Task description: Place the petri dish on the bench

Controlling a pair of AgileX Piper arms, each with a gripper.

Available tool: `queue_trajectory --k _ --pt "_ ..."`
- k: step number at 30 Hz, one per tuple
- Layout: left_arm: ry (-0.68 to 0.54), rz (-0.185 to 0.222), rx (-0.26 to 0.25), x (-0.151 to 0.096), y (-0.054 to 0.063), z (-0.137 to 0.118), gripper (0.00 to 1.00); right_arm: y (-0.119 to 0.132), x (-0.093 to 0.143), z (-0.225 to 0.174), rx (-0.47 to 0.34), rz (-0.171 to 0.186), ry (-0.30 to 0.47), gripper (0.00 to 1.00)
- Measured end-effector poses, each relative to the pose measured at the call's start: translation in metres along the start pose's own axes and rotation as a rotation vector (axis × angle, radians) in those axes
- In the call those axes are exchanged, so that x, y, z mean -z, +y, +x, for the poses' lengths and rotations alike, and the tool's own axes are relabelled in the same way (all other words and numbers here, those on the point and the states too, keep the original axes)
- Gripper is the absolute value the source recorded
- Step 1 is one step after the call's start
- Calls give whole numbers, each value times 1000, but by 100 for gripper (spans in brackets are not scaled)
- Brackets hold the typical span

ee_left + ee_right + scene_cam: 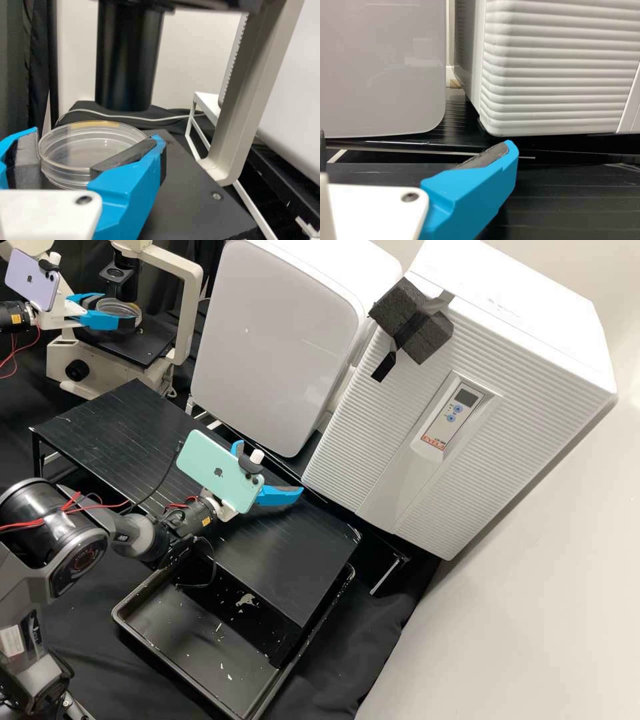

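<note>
Over the dark stage (190, 200) of the microscope (194, 310), the clear petri dish (75, 155) sits between the padded blue fingers of the left gripper (95, 142), which appear pinched on its sides; whether its underside touches the stage cannot be determined. Principal hazard: the pads bear on a smooth, curved, shallow wall, so a weak or uneven squeeze could let the dish turn or slip, while excess pressure could crack it. Second hazard: the black cylinder (129, 60) hangs above the stage, and a lift made before drawing clear could knock dish or fingers against it. On the way to the bench, the microscope's pale upright could catch the gripper. The right gripper (269, 468), spread and holding nothing, stands over the slatted black platform (87, 427); it could obstruct placement there if left in position. The platform's grooves and edge could tilt a dish set down carelessly. Below it lies a black tray (120, 613) with pale flecks inside. Beyond stand a glossy white unit (273, 340) and a ribbed white cabinet (507, 413), beside a plain pale wall (533, 620); black cloth (87, 633) covers the area underneath.
</note>
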Motion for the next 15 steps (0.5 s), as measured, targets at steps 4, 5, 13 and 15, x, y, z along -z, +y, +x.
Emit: queue_trajectory --k 4,5,13,15 --pt "2 -7 4 0 -1 -2 0 0 0 0 0 0 0 100" --pt "3 -8 8 0 -2 -3 0 0 0 0 0 0 0 100" --pt "8 -21 18 2 -6 -4 0 0 0 0 0 0 0 100" --pt "9 -22 25 1 -7 -8 0 0 0 0 0 0 0 100"
